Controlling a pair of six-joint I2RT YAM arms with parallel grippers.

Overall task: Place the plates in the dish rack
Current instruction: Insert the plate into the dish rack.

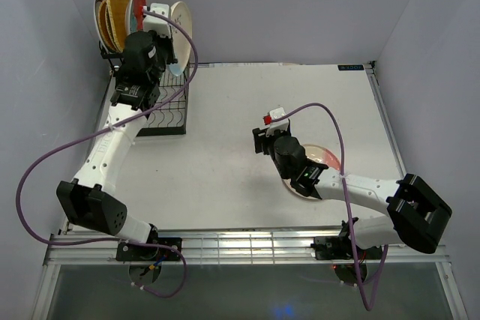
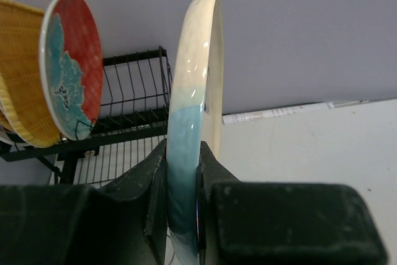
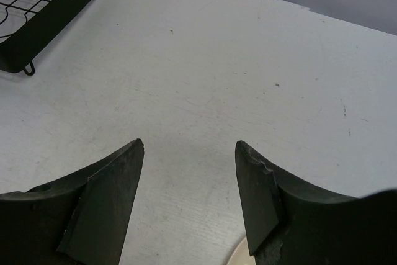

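The black wire dish rack (image 1: 163, 115) stands at the table's back left. A green-striped white plate (image 1: 99, 10), woven orange plates (image 1: 114, 14) and a red-teal floral plate (image 1: 137, 5) stand upright in it. My left gripper (image 1: 163, 39) is shut on the rim of a cream-blue plate (image 1: 181, 23), holding it upright just right of the floral plate. In the left wrist view that plate (image 2: 192, 91) sits edge-on in the left gripper (image 2: 183, 153), beside the floral plate (image 2: 71, 66). My right gripper (image 1: 261, 142) is open over bare table, its arm above a cream-pink plate (image 1: 328, 157).
In the right wrist view the right gripper (image 3: 189, 147) frames bare tabletop, with the cream-pink plate's rim (image 3: 239, 256) at the bottom edge and the rack's corner (image 3: 37, 23) at top left. Grey walls close in the table on three sides. A purple cable loops over each arm.
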